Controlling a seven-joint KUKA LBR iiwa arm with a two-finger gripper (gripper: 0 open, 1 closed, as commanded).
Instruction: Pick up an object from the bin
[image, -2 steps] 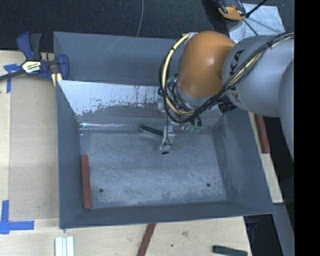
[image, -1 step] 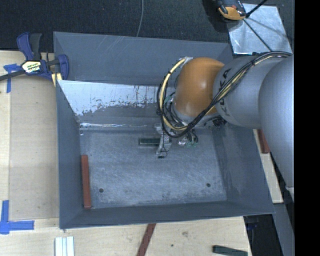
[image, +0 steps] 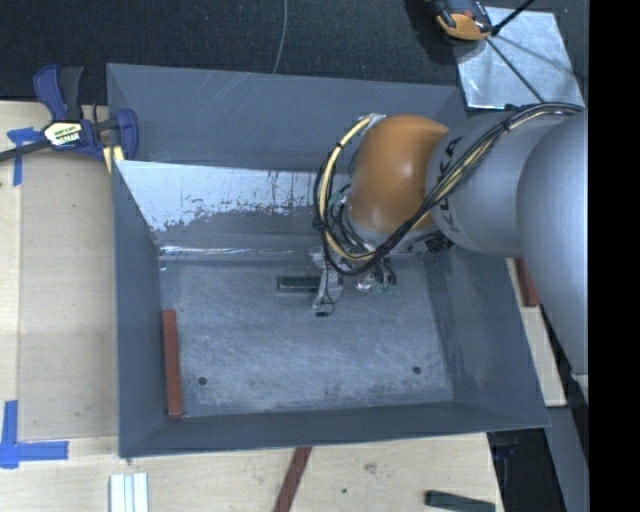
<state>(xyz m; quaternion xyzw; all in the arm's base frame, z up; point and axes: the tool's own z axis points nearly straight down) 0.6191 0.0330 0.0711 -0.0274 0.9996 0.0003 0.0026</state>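
Camera view — tool (image: 325, 297) low over the bin (image: 130, 300) floor, just beside a small dark bar (image: 296, 285) near the back wall, probably placed there to take it. Can't tell how open the tool is or whether it grips anything — reddish stick (image: 172, 362) lies well apart by the left wall.

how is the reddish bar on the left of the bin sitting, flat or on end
Flat: the reddish bar lies lengthwise on the bin floor along the left wall's foot, apart from the pincer.
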